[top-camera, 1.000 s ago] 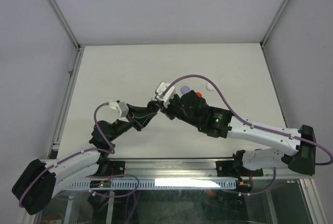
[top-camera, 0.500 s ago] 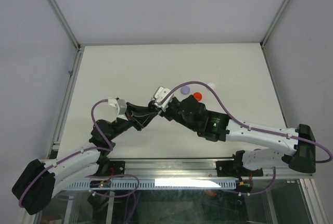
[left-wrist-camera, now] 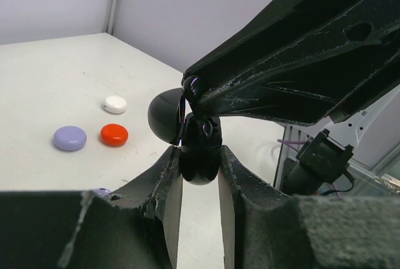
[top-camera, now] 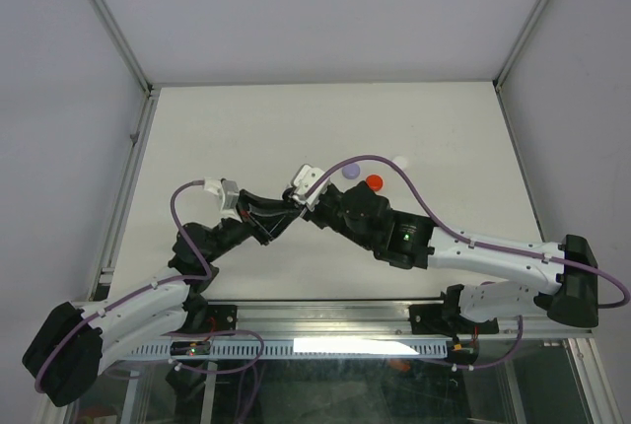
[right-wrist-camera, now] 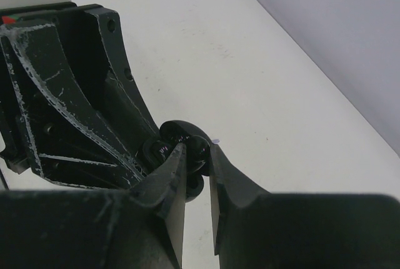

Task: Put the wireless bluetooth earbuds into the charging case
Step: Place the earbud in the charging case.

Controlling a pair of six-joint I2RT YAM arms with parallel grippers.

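The left gripper is nearly closed, its two fingers pressed against either side of the black charging case, a glossy rounded shell held upright, with its domed lid swung open to one side. Directly above the case's opening the right gripper comes in from the opposite side, jaws nearly closed with the tips pinching a tiny shiny dark piece that looks like the black earbud, touching or just over the top of the case; whether it sits in its socket cannot be told. In the right wrist view the case shows only as a dark gloss behind the fingertips, with the left gripper's scuffed black fingers beside it. In the overhead view the two arms meet nose to nose above the middle of the white table. Farther back on the table lie three round pucks near one another: a lavender one, a red one and a white one.
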